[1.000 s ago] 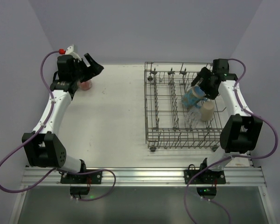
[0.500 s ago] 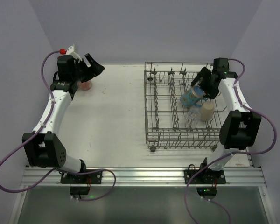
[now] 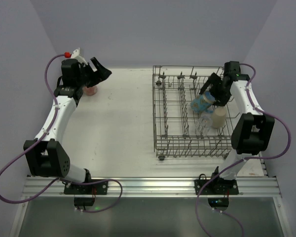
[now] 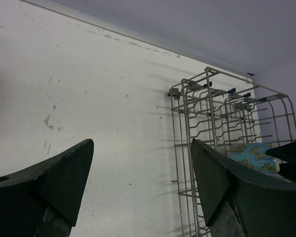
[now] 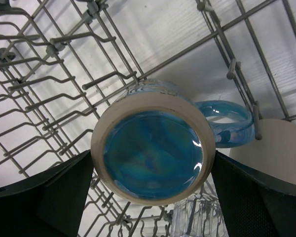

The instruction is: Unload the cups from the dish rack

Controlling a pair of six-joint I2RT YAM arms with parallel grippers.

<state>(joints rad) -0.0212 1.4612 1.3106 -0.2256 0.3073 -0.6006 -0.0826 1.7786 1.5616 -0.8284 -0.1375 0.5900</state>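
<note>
White tabletop, dish rack at right edge, R gripper open wide around blue mug, tumbler + beige cup beside, L gripper open, empty, far-left corner.

Dish rack right, mug, two cups inside — fourth cup far left

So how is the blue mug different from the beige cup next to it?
The blue mug is blue with patterns; the beige cup is plain. The blue mug has a loop handle; the beige cup shows none. The blue mug is tipped sideways between the right gripper's fingers; the beige cup sits untouched in the dish rack. Both are at the rack's right side.
</note>
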